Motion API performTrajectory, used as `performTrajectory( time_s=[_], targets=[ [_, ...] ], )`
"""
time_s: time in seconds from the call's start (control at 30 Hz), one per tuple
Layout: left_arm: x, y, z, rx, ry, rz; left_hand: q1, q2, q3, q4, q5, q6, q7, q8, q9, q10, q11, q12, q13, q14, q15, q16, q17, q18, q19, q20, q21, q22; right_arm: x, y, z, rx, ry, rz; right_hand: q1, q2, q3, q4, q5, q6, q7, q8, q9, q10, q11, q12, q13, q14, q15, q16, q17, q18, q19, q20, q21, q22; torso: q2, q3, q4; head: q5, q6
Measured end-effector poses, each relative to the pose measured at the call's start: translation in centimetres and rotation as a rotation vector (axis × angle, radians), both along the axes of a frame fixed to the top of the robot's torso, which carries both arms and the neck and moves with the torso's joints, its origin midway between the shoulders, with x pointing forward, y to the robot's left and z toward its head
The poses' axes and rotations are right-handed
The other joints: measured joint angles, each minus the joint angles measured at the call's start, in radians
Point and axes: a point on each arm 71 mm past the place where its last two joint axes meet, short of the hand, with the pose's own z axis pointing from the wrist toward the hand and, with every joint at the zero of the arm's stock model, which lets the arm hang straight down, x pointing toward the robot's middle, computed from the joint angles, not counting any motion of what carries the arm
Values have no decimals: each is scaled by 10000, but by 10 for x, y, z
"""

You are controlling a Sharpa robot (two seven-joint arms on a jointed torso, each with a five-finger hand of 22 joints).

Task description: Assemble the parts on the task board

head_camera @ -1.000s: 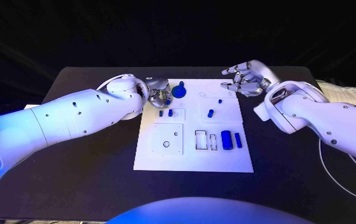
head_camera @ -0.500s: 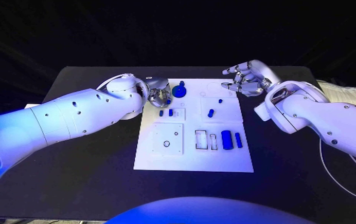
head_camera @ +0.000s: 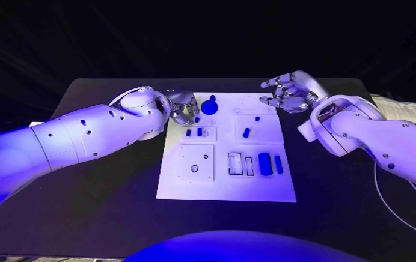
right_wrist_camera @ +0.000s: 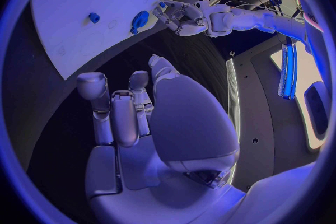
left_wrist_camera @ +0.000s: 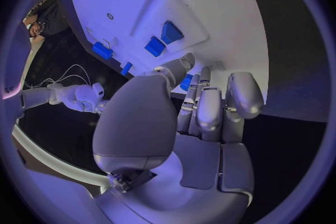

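Observation:
The white task board (head_camera: 225,184) lies in the middle of the black table. A blue knob-shaped part (head_camera: 210,106) stands near its far edge. My left hand (head_camera: 182,107) hovers just left of that knob with its fingers curled in. In the left wrist view a blue bit (left_wrist_camera: 185,83) shows between the thumb and fingers (left_wrist_camera: 210,106); I cannot tell whether it is held. My right hand (head_camera: 286,92) hangs off the board's far right corner, fingers half curled, nothing in it. Two small blue parts (head_camera: 193,133) and a blue peg (head_camera: 245,133) sit mid-board.
Two longer blue parts (head_camera: 270,163) lie beside empty slots (head_camera: 235,163) in the board's near half. A square inset with a small hole (head_camera: 195,163) is at the near left. Bare black table (head_camera: 104,196) surrounds the board on both sides.
My left hand has barely moved and is still close to the small blue piece beside the knob. The right hand has stayed put.

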Motion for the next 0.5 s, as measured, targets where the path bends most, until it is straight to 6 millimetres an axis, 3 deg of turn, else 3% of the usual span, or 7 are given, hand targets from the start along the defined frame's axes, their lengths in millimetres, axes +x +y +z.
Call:
performTrajectory(
  time_s=[0.27,0.5],
  targets=[
    [-1,13,2,-106,-68,256,2,-1,30,-31,0,6,1,10,40,-48,-23,0,3,36,36,0,0,0,0,0,-58,-11,3,-5,-2,-70,30,-135,0,0,70,-39,0,-13,-13,0,0,-409,-5,-585,-519,0,0,-100,-63,1,-79,-7,-80,-93,-6,-1,10,-9,16],
    [-3,38,12,-1078,63,917,189,186,484,-121,0,673,-54,264,111,480,-105,163,80,36,36,0,-39,0,0,0,-107,-11,7,-15,-5,-334,104,-323,44,36,532,-84,0,359,-136,60,25,-854,7,-2368,-2153,-38,-38,-506,-430,1,-185,-43,-282,-308,-20,-7,19,6,103]
  ],
)
